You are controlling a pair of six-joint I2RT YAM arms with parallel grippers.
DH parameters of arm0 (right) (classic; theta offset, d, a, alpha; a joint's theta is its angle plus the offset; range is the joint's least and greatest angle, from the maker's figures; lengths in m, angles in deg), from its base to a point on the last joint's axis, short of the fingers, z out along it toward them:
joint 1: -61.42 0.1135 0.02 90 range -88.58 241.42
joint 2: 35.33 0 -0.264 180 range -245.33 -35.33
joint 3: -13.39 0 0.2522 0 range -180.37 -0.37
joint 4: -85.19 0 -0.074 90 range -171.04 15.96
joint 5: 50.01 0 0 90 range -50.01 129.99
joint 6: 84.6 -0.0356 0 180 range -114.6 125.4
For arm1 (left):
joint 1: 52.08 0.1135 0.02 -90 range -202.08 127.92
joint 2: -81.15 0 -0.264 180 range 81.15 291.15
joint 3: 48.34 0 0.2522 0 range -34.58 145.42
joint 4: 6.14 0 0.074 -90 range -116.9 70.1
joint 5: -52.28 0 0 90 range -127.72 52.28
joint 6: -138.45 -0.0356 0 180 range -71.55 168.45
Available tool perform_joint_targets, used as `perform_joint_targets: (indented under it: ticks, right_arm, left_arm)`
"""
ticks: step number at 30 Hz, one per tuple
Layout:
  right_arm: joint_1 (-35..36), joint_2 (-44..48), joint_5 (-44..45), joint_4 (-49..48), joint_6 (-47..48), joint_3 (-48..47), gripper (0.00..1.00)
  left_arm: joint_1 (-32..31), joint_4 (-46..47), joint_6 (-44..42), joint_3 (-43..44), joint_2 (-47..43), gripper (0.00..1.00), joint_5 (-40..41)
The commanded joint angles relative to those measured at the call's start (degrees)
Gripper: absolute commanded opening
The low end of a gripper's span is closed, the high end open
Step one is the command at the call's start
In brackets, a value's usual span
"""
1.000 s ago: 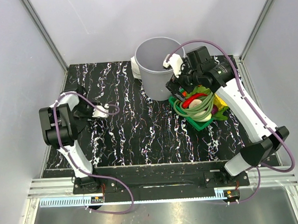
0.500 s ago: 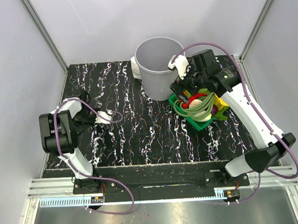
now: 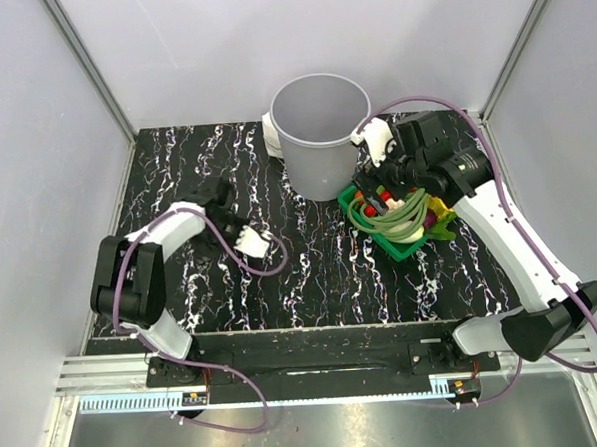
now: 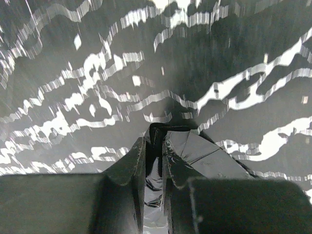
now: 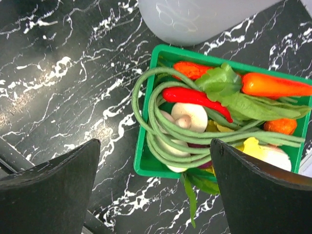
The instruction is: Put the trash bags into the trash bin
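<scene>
Top camera sits high behind the arm bases, tilted down toward the far wall, wide enough to take in the whole marbled table (image 3: 312, 283) from near rail to far edge. Now the left wrist camera: it's right down at the tabletop, looking out along the left gripper (image 4: 154, 144), the black trash bags (image 4: 195, 151) pinched between its fingers, marble veins just ahead. The right wrist camera rides higher, facing straight down between the spread fingers of the right gripper (image 5: 153, 146) onto the green basket (image 5: 145, 161), with the trash bin (image 5: 204, 19) wall at the picture's top. That far-right basket-and-bin corner is shared with the top view; marble shows in all three.
</scene>
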Motion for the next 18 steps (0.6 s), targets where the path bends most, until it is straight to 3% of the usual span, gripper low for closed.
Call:
perform_joint_targets:
  ticks: [1,7,16,17,18]
  right_arm:
    - [-0.7,3.7,1.8,-1.7,-2.2,3.2,0.99]
    - [-1.4,6.6,3.0,-1.9,-3.6,10.1,0.99]
    - [-4.4,7.1,1.9,-2.6,-5.6,15.5,0.99]
    - [-4.4,7.1,1.7,-2.7,-5.7,15.7,0.99]
    - [-4.5,6.9,1.5,-2.7,-5.7,16.0,0.99]
  left_arm:
    - [-8.3,2.2,4.9,0.7,0.2,0.00,-1.7]
    - [-22.4,1.7,8.0,3.9,3.4,0.00,-1.5]
    - [-35.6,1.7,7.3,4.0,6.4,0.00,2.1]
    - [-36.7,1.9,7.3,3.9,6.5,0.01,2.8]
    - [-37.4,2.5,7.8,3.8,6.5,0.08,3.1]
